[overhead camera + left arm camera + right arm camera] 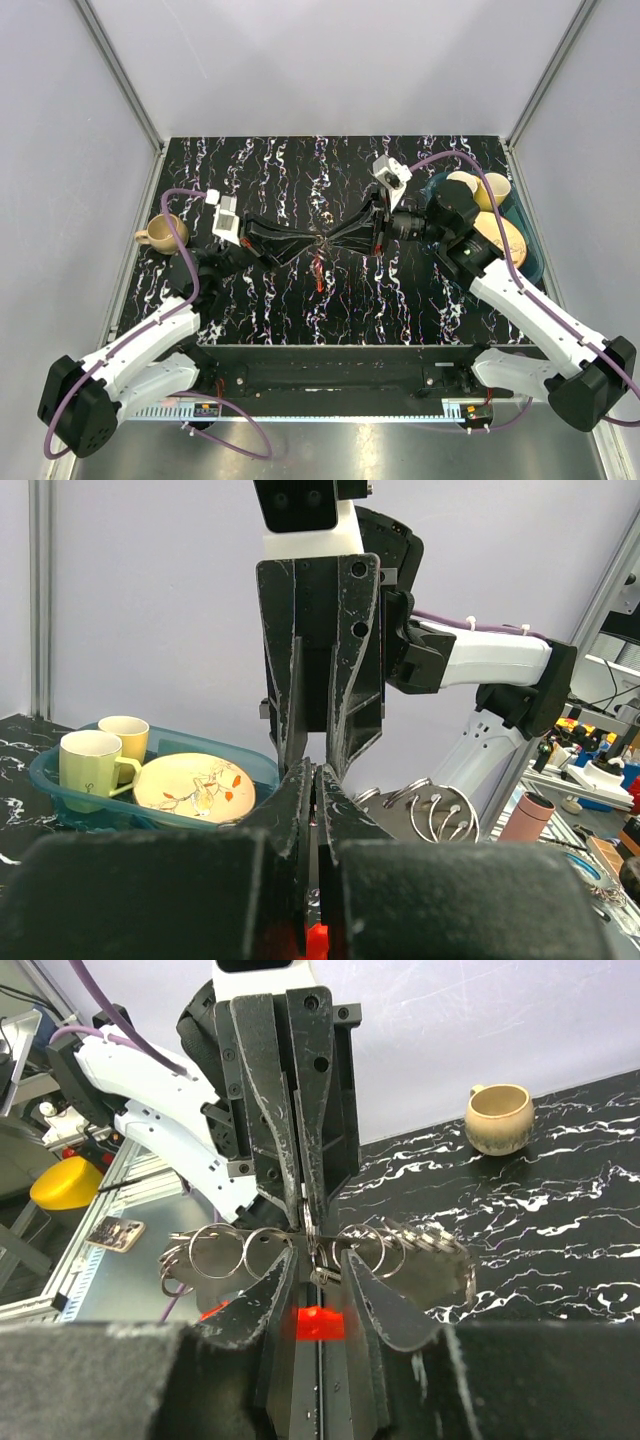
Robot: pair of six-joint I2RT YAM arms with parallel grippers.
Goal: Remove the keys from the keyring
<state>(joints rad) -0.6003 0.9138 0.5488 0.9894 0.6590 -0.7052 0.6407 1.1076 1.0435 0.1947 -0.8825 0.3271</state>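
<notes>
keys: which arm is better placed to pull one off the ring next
Left, probably. The left hand pinches the keys, the right hand is still part open around them, and the right arm crowds the blue tub; the left has bare table behind to pull back.

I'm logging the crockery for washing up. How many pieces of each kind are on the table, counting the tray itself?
Mugs: 3
Plates: 1
Trays: 1
Total: 5
</notes>
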